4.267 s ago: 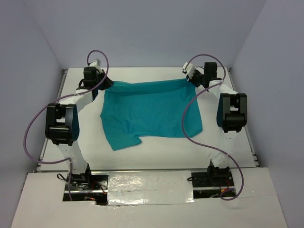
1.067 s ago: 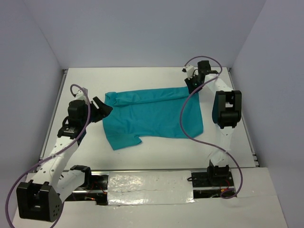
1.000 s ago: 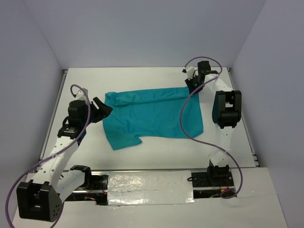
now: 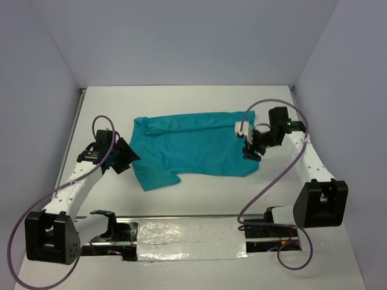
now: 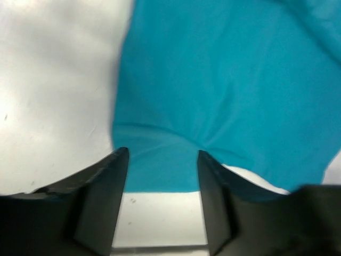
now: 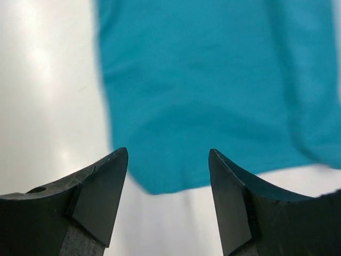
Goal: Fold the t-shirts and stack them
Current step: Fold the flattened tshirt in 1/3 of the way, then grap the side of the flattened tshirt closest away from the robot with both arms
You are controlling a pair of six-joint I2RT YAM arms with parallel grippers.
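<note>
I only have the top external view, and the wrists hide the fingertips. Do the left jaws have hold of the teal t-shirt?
Observer: No. In the left wrist view the left jaws stand apart. An edge of the t-shirt lies on the table between them, not pinched.
Reviewer: And the right side?
Observer: The right wrist view shows the right jaws apart as well. A corner of the t-shirt lies ahead between them, with bare table near the tips.

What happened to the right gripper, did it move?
Yes. The right gripper came back from the table's far edge toward its near edge, over the teal t-shirt's right side.
</note>
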